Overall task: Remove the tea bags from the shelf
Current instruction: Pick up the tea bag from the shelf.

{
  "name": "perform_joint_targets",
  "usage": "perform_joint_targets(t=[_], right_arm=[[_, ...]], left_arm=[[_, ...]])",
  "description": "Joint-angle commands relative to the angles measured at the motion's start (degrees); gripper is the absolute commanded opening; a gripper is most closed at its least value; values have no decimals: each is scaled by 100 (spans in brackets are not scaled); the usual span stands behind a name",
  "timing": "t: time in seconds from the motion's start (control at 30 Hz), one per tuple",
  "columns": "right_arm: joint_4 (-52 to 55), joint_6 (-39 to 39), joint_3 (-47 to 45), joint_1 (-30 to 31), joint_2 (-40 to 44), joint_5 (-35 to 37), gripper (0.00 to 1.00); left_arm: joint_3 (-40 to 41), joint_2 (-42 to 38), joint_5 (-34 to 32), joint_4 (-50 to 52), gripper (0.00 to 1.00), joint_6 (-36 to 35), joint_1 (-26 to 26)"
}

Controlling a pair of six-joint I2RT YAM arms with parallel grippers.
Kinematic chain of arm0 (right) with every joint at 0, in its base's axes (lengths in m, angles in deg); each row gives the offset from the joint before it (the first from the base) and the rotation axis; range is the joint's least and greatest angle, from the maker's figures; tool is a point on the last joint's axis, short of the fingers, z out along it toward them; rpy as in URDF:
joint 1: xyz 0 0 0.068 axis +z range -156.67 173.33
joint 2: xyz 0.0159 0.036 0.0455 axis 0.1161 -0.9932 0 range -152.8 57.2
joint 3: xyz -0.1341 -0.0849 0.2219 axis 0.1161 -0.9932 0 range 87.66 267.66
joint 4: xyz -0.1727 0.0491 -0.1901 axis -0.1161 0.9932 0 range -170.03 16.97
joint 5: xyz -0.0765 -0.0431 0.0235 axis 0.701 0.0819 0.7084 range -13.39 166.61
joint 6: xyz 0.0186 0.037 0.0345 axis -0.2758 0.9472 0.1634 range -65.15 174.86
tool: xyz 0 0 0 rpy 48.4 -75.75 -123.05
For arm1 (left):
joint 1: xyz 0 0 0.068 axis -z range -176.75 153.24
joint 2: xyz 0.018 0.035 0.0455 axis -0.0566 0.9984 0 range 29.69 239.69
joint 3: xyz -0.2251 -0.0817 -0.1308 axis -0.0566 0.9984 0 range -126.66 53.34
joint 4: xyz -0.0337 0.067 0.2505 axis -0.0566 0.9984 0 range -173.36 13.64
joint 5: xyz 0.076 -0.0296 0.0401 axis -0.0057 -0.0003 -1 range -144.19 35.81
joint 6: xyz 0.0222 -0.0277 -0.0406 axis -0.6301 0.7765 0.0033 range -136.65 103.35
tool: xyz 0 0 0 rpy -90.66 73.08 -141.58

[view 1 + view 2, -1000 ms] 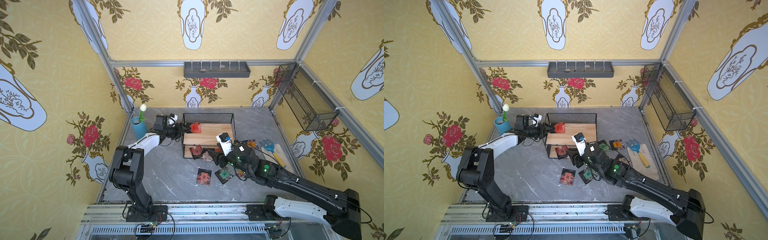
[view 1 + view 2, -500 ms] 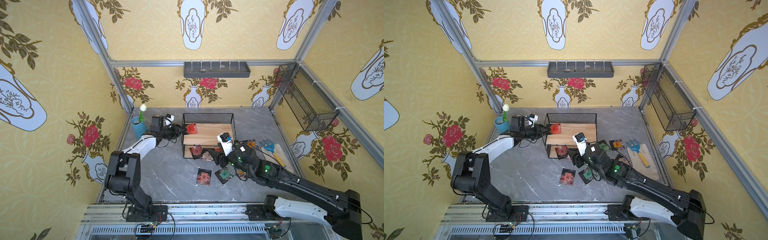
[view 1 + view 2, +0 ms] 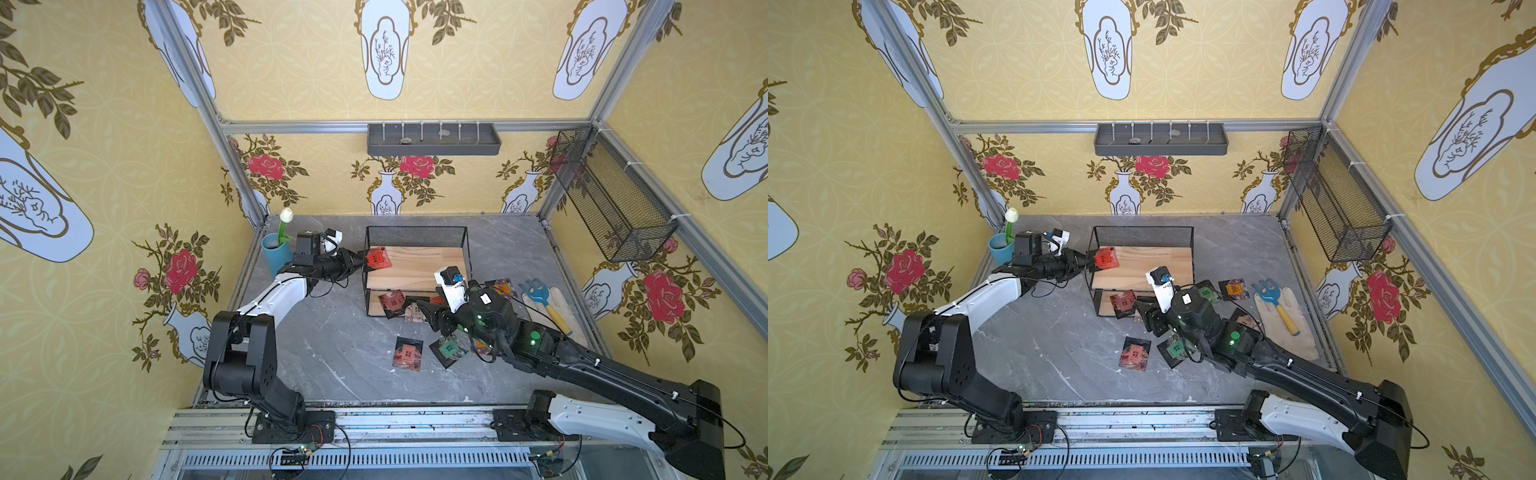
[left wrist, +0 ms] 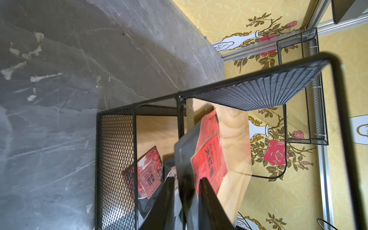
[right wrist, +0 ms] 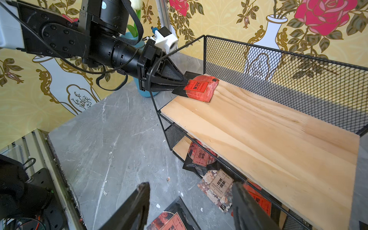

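1. Shelf: the upper board is bared but for one red tea bag at its end; lower-tier tea bags are left.
2. Left gripper is pinched on that bag's edge; right gripper is spread, empty.
3. Table tea bags: still there.

seen in both top views from high over the front rail, looking down toward the back wall, far enough off to take in the whole table and the shelf on it; nearly equal framing, offset slightly sideways. from the left wrist, looking along the left gripper at very close range into the shelf's open end, rolled well off level, near wire blurred, apparently almost against the lens. from the right wrist, low over the table, looking past the right gripper across the shelf front to the left arm. shared by all four: shelf and red tea bag.
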Motion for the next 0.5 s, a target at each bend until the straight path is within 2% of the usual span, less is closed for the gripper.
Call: perform_joint_targets(t=[0.0, 0.27, 0.33, 0.47], right_arm=[[-269, 38, -6, 10, 12, 16, 68], [-260, 21, -5, 10, 48, 26, 69], [-259, 21, -7, 18, 64, 16, 69], [-242, 12, -13, 18, 91, 14, 69]], left_arm=[[57, -77, 119, -24, 2, -88, -45], [74, -141, 182, -68, 0, -79, -51], [65, -110, 122, -43, 18, -53, -49], [74, -33, 136, -59, 31, -36, -46]])
